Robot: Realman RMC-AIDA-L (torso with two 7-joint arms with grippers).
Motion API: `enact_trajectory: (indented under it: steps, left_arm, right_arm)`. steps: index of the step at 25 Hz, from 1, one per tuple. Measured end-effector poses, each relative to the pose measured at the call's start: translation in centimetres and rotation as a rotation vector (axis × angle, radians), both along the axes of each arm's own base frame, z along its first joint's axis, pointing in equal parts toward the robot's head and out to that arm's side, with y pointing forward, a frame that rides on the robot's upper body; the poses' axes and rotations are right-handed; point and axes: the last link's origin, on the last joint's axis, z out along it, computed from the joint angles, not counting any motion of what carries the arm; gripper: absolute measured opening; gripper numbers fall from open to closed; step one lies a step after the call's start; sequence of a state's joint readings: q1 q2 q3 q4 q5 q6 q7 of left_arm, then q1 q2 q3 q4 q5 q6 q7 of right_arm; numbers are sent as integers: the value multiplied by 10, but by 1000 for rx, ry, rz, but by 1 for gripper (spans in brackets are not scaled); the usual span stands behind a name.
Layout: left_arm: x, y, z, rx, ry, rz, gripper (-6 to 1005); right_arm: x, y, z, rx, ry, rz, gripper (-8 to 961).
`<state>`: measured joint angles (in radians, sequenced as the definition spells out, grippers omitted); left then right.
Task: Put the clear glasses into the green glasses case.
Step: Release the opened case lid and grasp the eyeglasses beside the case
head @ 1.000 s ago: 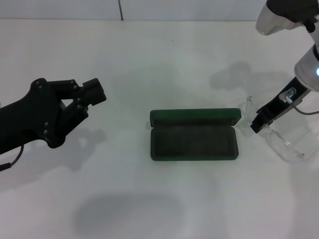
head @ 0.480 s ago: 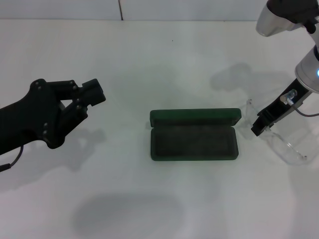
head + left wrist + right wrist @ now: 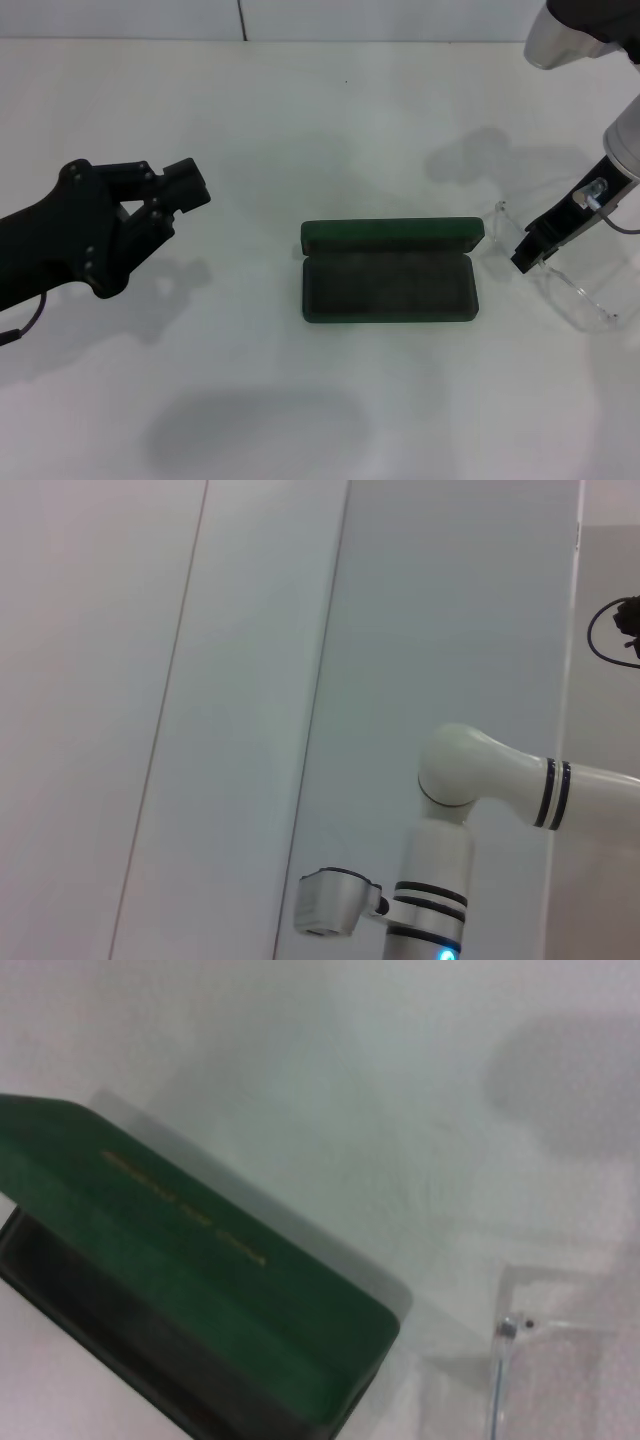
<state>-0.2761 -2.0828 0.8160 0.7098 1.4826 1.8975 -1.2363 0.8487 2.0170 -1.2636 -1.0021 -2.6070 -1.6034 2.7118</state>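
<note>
The green glasses case (image 3: 390, 272) lies open in the middle of the table, its lid (image 3: 190, 1240) standing up at the far side with gold lettering on it. The clear glasses (image 3: 565, 280) rest on the table just right of the case, and one hinge and a thin clear arm (image 3: 503, 1332) show in the right wrist view. My right gripper (image 3: 528, 252) hangs low over the glasses' left end, close to the case's right edge. My left gripper (image 3: 188, 185) hovers shut and empty, well left of the case.
The white table (image 3: 330, 120) reaches a wall seam at the back. The left wrist view shows wall panels, the right arm's white links (image 3: 470, 780) and a black device with a looped cable at the right edge.
My right gripper has shifted slightly to the right and down beside the glasses. The left arm and the case have not moved.
</note>
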Motion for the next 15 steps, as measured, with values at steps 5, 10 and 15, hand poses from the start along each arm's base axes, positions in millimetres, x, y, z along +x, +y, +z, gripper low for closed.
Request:
enact_trajectory:
  steps: [5, 10, 15]
  left_arm:
    - [0, 0, 1, 4, -3, 0, 85]
    - [0, 1, 1, 4, -4, -1, 84]
    - [0, 1, 1, 5, -4, -1, 84]
  right_arm:
    - [-1, -3, 1, -10, -4, -11, 282]
    - [-1, -3, 1, -12, -7, -14, 285]
    - [1, -4, 0, -12, -8, -21, 287]
